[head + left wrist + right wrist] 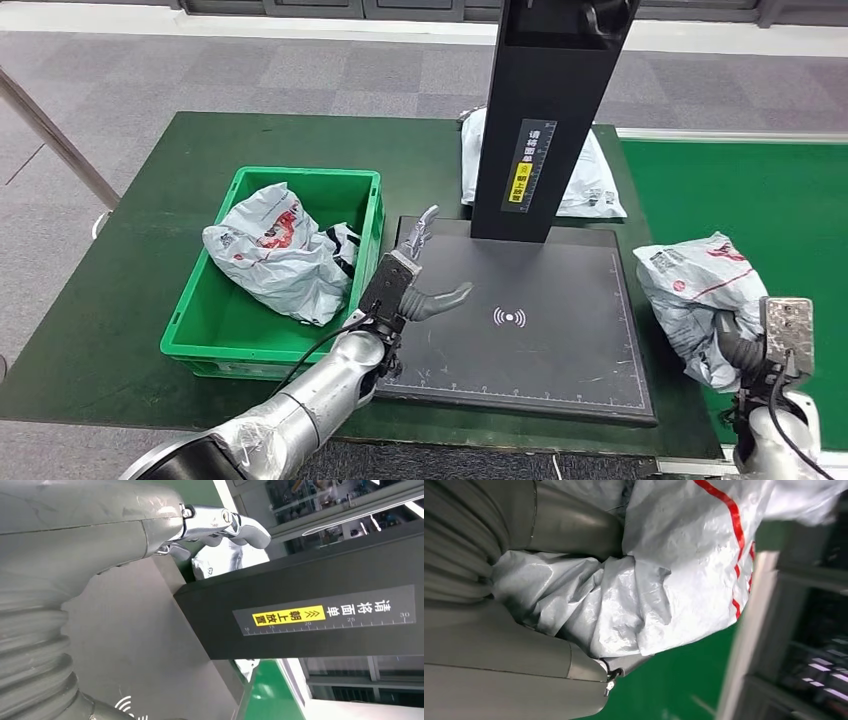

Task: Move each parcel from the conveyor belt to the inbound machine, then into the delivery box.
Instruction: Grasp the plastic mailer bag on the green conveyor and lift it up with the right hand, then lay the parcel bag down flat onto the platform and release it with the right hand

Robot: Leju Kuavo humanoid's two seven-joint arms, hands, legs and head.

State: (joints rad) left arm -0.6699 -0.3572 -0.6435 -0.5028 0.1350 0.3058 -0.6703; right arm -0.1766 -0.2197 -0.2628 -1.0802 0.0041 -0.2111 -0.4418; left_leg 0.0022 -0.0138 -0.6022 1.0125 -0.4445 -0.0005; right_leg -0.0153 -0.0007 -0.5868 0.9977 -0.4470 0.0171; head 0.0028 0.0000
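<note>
The parcel (pixel 695 295), gripped by the right robot hand (pixel 745 352) at the conveyor belt's (pixel 790 215) left edge, should be carried flat onto the inbound machine (pixel 530 330), where the left robot hand (pixel 415 285) is spread empty.

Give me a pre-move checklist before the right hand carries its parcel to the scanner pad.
1. Right hand grips the parcel: ok, bag bunched between thumb and fingers in the right wrist view.
2. Parcel lifted off the belt: cannot tell.
3. Scanner pad bare for placement: not ok, left hand is over its left edge.
4. Left hand holds nothing: ok, fingers apart.
5. Post near the path: not ok, it stands at the pad's back edge; approach from the front.
6. Green box has room: ok, one bag inside, floor partly bare.
</note>
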